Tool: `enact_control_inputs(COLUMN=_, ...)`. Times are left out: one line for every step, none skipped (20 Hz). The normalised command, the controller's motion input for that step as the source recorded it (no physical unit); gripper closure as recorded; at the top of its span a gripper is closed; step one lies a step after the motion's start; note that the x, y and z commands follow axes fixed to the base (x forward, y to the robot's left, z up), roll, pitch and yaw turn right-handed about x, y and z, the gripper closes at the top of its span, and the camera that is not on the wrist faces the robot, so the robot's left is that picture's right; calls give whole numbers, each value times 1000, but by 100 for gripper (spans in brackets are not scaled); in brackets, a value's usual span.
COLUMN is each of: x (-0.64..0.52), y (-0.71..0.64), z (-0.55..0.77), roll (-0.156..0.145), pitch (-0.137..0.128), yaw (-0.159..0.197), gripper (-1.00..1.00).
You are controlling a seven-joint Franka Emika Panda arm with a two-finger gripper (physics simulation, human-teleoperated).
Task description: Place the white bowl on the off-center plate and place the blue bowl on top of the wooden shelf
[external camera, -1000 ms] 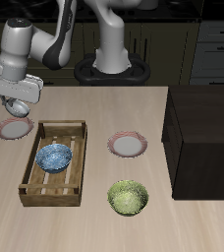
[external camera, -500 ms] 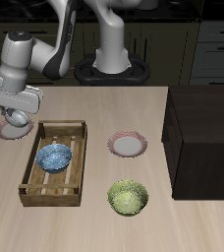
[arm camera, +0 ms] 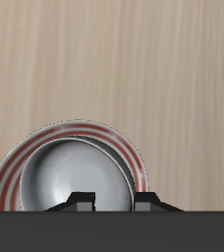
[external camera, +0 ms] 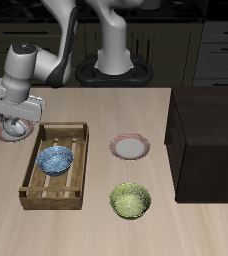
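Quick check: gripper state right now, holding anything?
Gripper: opening to let go of the white bowl, directly over the off-center plate.

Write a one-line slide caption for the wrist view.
Seen from the gripper: white bowl over the pink-rimmed plate on the wooden table.

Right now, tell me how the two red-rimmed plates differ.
The plate beside the crate sits near the table's edge, under the gripper, while the middle plate lies in the open between the crate and the dark shelf. The first has the white bowl over it; the middle plate is bare. Both are round, pale-centred and red-rimmed.
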Motion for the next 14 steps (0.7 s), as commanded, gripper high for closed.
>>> enact_control_inputs(x=0, y=0, z=0, roll=0, pitch=0, yaw=0, gripper=-100)
enact_control_inputs(x=-329, y=369, z=77, roll=101, pitch=-23, yaw=-48, gripper=-100)
enact_control_inputs(x=-319, y=239, z=201, roll=31, pitch=-34, yaw=-42, gripper=-100)
enact_control_inputs(x=-161, y=232, z=131, roll=71, pitch=-24, yaw=17, gripper=-100)
enact_control_inputs(x=-124, y=222, z=123, roll=64, pitch=-42, yaw=40, gripper=-100)
enact_control_inputs(x=-121, y=151, z=152, roll=28, pitch=-32, yaw=18, gripper=-100)
enact_control_inputs(x=70, y=15, z=136, roll=27, pitch=-16, yaw=6, gripper=-100)
enact_control_inputs(x=-110, y=149, z=236, roll=38, pitch=-23, yaw=-39, gripper=-100)
enact_control_inputs(x=-306, y=349, z=476, roll=70, pitch=-93, yaw=31, gripper=-100)
enact_control_inputs(x=-339, y=197, z=836, roll=-17, pitch=-126, yaw=-21, gripper=-100)
enact_control_inputs(x=5, y=15, z=191, roll=13, pitch=-27, yaw=-18, gripper=-100)
enact_control_inputs(x=-127, y=104, z=469, roll=3, pitch=-79, yaw=40, gripper=-100)
enact_control_inputs(x=-72, y=-3, z=530, roll=-2, pitch=-58, yaw=-50, gripper=-100)
enact_control_inputs(x=-208, y=149, z=653, roll=-17, pitch=-84, yaw=3, gripper=-100)
